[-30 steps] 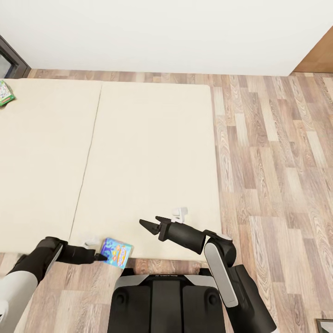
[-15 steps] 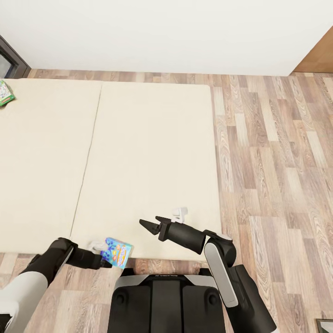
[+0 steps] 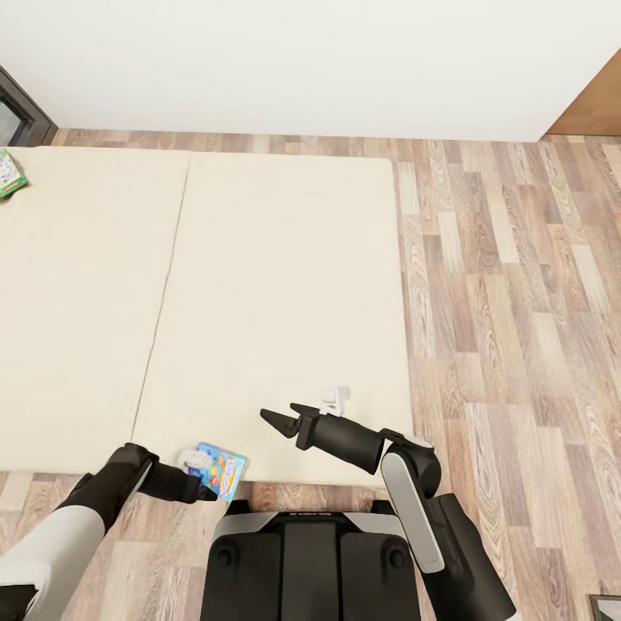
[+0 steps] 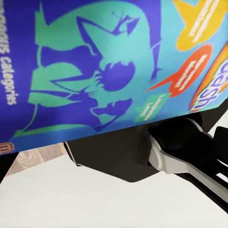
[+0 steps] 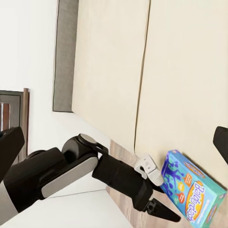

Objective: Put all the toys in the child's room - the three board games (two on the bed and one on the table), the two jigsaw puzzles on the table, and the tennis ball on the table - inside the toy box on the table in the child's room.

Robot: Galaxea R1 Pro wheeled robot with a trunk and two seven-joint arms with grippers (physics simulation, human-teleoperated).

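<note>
**Left gripper at the blue board game on the bed's near edge**

Left gripper (image 3: 210,492) reaches from the near left, arm low over the floor, to the blue board game (image 3: 218,470), whose colourful print shows large in the left wrist view (image 4: 114,66). From the right wrist view its fingertips (image 5: 164,211) lie just under the box's near edge; whether they pinch the box I cannot tell. The box lies flat at the near edge of the bed (image 3: 276,285), its near end jutting slightly past the beige mattress. A second board game (image 3: 10,174), green and white, sits far left on the bed. Right gripper (image 3: 285,417) hovers over the bed's near edge to the right of the blue box, jaws spread and empty, forearm angled back toward the trunk. Wood-plank floor (image 3: 517,285) lies to the right.
</note>
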